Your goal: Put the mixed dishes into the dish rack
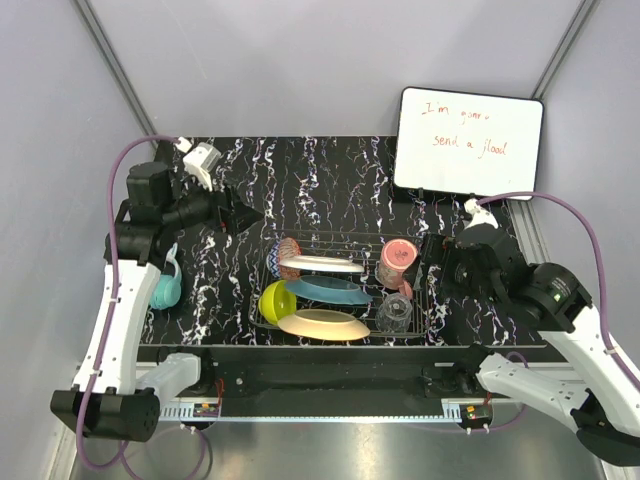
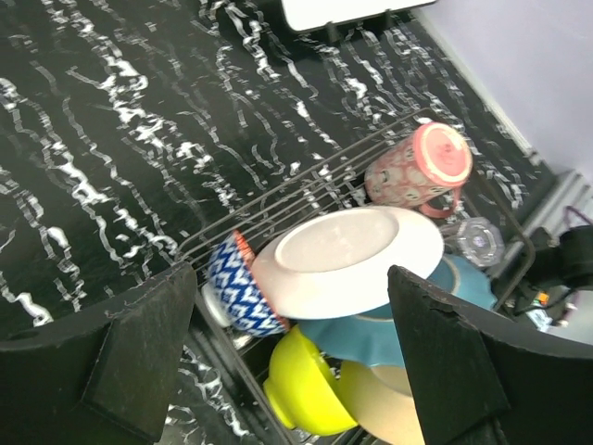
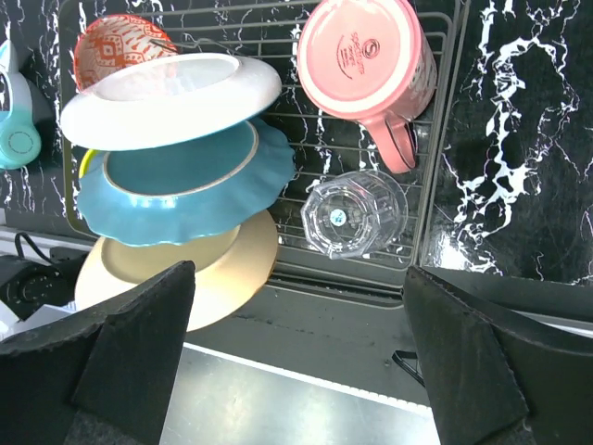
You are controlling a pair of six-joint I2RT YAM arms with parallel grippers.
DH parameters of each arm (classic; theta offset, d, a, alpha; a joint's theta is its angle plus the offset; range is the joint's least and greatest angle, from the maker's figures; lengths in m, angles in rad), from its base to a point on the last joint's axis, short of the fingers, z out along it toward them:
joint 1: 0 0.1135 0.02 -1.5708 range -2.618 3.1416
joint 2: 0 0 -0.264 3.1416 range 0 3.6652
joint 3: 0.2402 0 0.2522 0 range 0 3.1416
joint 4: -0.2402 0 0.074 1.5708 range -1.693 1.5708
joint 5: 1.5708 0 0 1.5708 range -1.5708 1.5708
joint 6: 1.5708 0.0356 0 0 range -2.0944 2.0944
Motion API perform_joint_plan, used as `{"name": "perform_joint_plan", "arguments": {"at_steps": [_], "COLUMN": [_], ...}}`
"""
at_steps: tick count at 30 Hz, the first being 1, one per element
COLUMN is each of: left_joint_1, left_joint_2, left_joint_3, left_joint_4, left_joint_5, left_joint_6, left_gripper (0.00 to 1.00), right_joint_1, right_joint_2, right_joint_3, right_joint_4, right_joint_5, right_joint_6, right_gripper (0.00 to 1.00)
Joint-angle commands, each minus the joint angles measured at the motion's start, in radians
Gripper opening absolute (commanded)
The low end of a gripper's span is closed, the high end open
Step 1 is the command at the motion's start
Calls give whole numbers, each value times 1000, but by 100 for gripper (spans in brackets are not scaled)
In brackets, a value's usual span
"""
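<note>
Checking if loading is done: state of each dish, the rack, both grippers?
white plate, tilted on edge in rack
teal plate, tilted on edge in rack
orange plate, tilted on edge in rack
patterned bowl, on its side in rack
yellow-green bowl, on its side in rack
pink cup, in rack, base up
clear glass, in rack, on end
dish rack, holds all seven
left gripper, open, empty
right gripper, open, empty
teal object, on table, outside rack

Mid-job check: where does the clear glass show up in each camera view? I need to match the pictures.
Top external: clear glass in the dish rack's near right corner, right of the orange plate.
Left wrist: glass right of centre, beyond the white plate.
Right wrist: glass near centre.
Shared landmark: the reddish-brown cup, beside the glass in every view.
</note>
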Motion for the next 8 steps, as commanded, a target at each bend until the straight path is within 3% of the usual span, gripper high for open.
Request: {"name": "perform_joint_plan", "arguments": {"at_steps": [1, 8], "left_joint_1": [4, 4], "left_joint_2": [-63, -160], "left_joint_3": [-29, -117], "left_joint_4": [-34, -79], "left_joint_5": [-113, -199], "left_joint_6": [43, 55], "left_gripper": [88, 89], "right_joint_1": [4, 4], "right_joint_2": [35, -22], "right_joint_3": [35, -7], "right_joint_4": [-30, 67], "right_joint_5": [2, -6], "right_joint_6": [-13, -53], "right_gripper": [100, 100]}}
